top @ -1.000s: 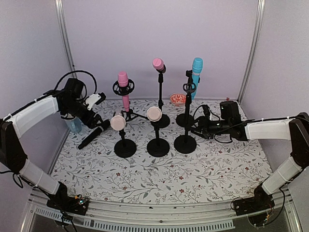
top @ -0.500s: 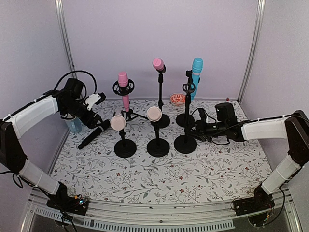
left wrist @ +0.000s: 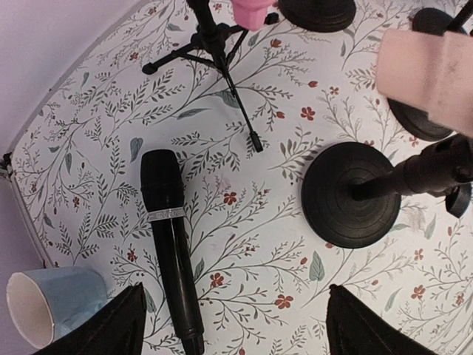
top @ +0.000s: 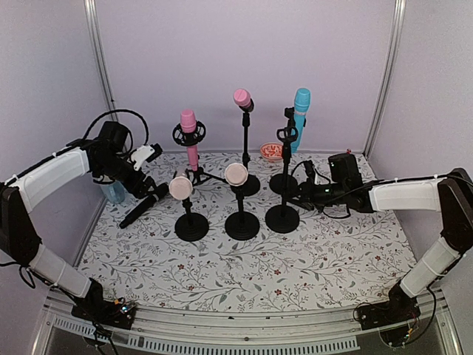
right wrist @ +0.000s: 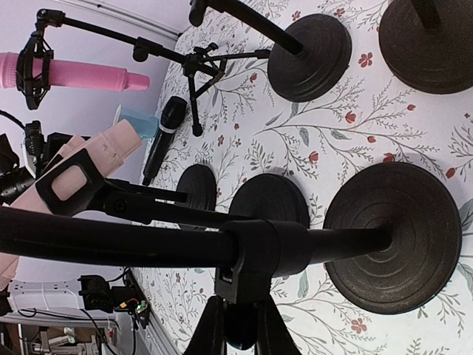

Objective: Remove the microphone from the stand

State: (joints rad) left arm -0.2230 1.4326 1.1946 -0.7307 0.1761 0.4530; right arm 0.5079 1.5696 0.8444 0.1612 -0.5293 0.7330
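The right gripper has been sliding left and closing, and is now clamping the knob on the pole of the empty black round-based stand, one of six. The left gripper is hanging wide open, gripping nothing, above the one black handheld microphone, which is lying on the floral mat. Five pink or blue microphones are sitting mounted.
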